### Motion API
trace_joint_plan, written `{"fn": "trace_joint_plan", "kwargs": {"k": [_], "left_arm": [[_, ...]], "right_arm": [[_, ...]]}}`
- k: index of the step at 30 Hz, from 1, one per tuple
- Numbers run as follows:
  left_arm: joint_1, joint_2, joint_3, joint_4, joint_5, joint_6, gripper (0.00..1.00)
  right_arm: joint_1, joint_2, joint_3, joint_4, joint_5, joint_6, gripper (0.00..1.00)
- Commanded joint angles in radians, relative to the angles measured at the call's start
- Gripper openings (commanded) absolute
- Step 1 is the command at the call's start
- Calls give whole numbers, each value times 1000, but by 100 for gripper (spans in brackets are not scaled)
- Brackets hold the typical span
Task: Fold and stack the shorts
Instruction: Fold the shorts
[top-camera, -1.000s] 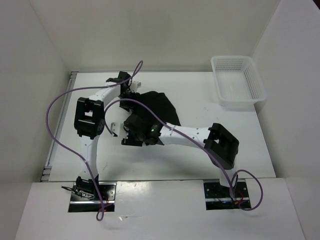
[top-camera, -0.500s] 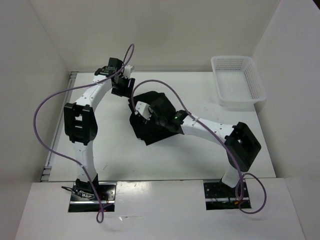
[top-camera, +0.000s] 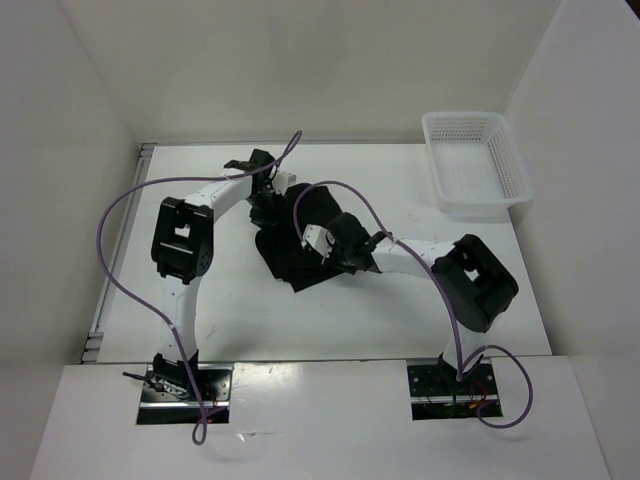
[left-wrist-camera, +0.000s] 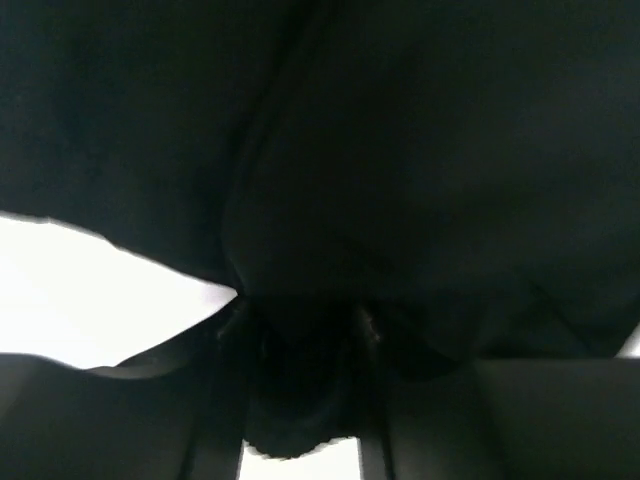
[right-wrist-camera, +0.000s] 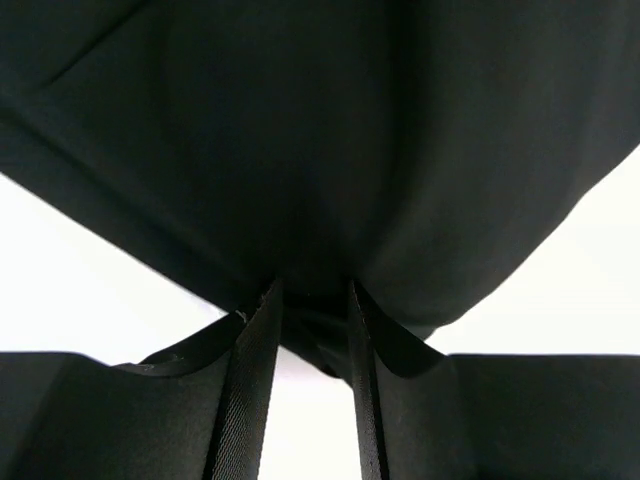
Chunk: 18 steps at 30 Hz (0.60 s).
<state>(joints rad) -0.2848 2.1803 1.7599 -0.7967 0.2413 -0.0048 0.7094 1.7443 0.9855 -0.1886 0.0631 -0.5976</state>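
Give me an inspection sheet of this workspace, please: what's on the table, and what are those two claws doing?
Surface: white table, bare around the arms.
Job's things: black shorts, bunched mid-table, not yet a neat fold.
Clutter: white mesh basket at the far right corner, nothing seen inside.
Grippers: left gripper shut on a pinch of the fabric; right gripper likewise.
Cables: purple cables loop along each arm, one arching above the shorts.
Surroundings: white walls on three sides.

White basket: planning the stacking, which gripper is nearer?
Right. The right gripper is mid-table on the shorts, left of the basket; the left gripper is farther left.
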Motion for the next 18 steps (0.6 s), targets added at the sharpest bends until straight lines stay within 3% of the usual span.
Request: {"fn": "trace_joint_plan", "kwargs": {"k": [1,11,18], "left_arm": [[3,28,-2,36,-78,5,42],[26,49,7,146,-204,5,56],[26,70,69,180,-201,5,63]], "right_arm": [[16,-38,-43,12,-48,-31,38],[82,-95,-64,-14,-138,80,38],[116,-104,68,-43,-253,232,38]]}}
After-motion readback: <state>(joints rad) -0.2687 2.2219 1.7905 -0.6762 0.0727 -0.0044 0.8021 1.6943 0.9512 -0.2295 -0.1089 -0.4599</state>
